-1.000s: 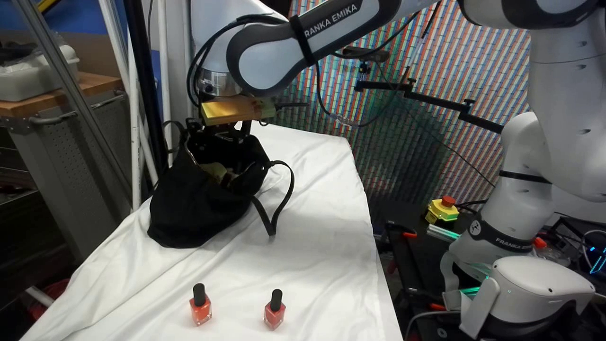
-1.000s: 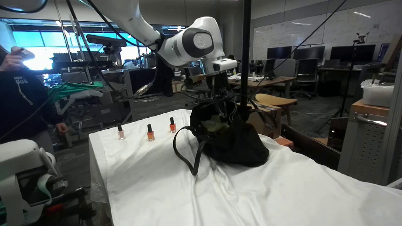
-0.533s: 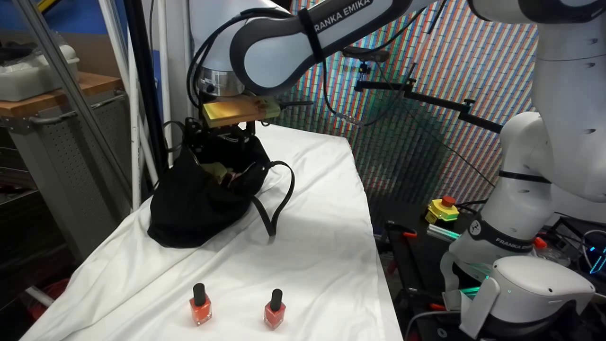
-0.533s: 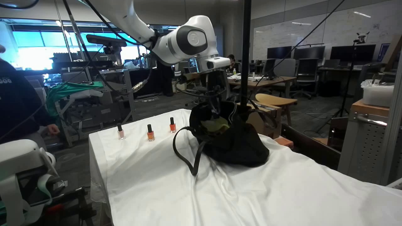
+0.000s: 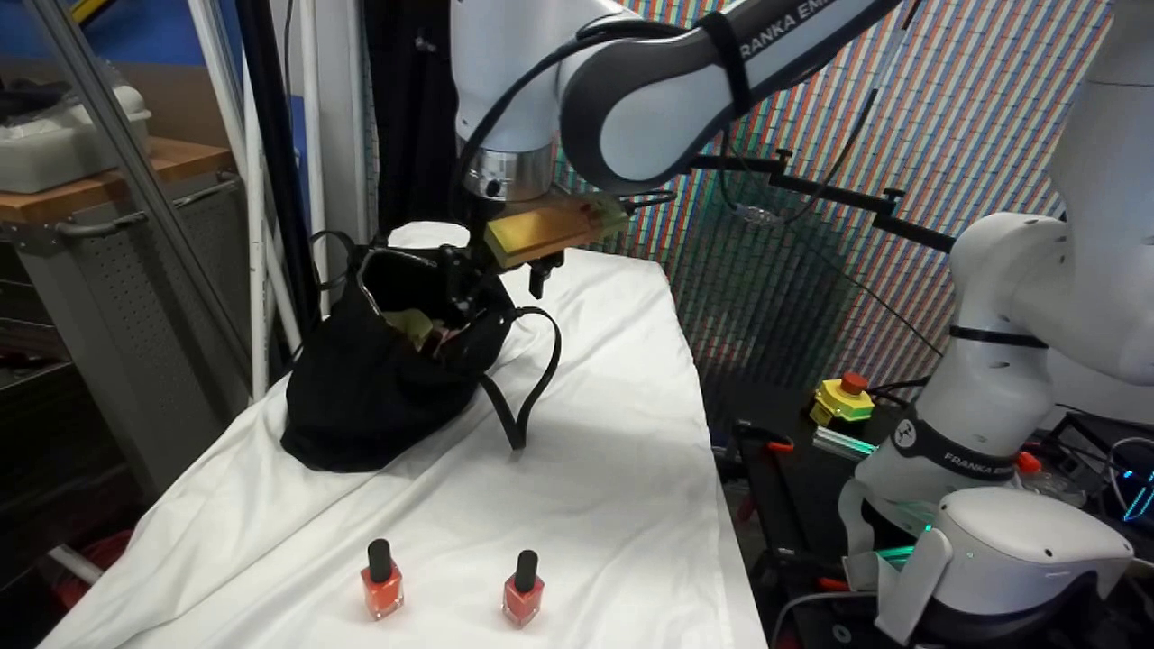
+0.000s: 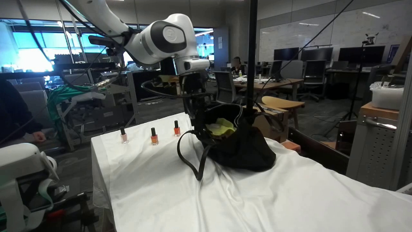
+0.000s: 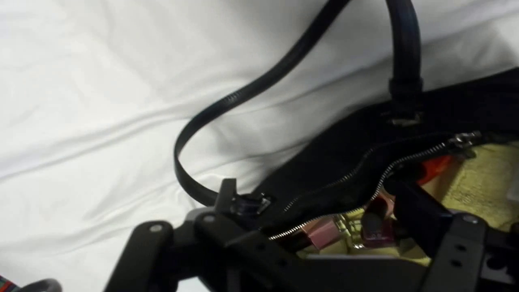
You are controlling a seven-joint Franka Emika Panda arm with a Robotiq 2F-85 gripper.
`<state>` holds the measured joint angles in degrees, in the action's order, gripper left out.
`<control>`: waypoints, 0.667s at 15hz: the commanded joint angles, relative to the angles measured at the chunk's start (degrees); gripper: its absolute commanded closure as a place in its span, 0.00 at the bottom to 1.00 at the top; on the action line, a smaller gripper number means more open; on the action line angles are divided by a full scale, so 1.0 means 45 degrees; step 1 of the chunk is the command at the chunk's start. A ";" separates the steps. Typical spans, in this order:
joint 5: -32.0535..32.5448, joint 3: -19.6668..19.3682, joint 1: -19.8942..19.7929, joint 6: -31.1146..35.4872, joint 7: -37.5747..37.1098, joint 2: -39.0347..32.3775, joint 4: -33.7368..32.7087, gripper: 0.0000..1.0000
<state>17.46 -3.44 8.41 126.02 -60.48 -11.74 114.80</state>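
Note:
My gripper [image 7: 313, 188] stands open with nothing between its fingers, above the rim of a black bag [image 5: 361, 397]. In the wrist view its left finger [image 7: 228, 190] is beside the strap's attachment. The right finger [image 7: 421, 215] is over the bag's zipped mouth. Inside the bag [image 6: 248, 151] lie a pink bottle [image 7: 324, 233], a dark purple bottle [image 7: 378, 237] and something red [image 7: 436, 168], on a yellow lining or cloth [image 7: 480, 186]. Whether a finger touches the rim I cannot tell. The bag's depths are hidden.
Nail polish bottles stand upright on the white cloth [image 6: 154, 199]: a pale one [image 6: 124, 138], an orange one [image 6: 154, 139] and a red one [image 6: 176, 130]. A loop of strap [image 5: 545, 370] lies beside the bag. A dark post [image 6: 252, 54] rises behind it.
The gripper has moved from over the middle of the bag's mouth to its strap-side rim, to the right in one exterior picture and left in another. Bag and standing bottles have stayed put.

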 commanded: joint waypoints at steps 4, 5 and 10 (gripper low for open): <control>0.1187 0.1013 -0.0051 0.0294 -0.2028 0.4251 0.5033 0.00; 0.1118 0.1260 -0.0107 0.0255 -0.2171 0.4707 0.5591 0.00; 0.0157 0.2327 -0.0102 0.0364 -0.2110 0.6015 0.7682 0.00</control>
<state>20.52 4.36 8.69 126.05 -69.84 10.54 143.53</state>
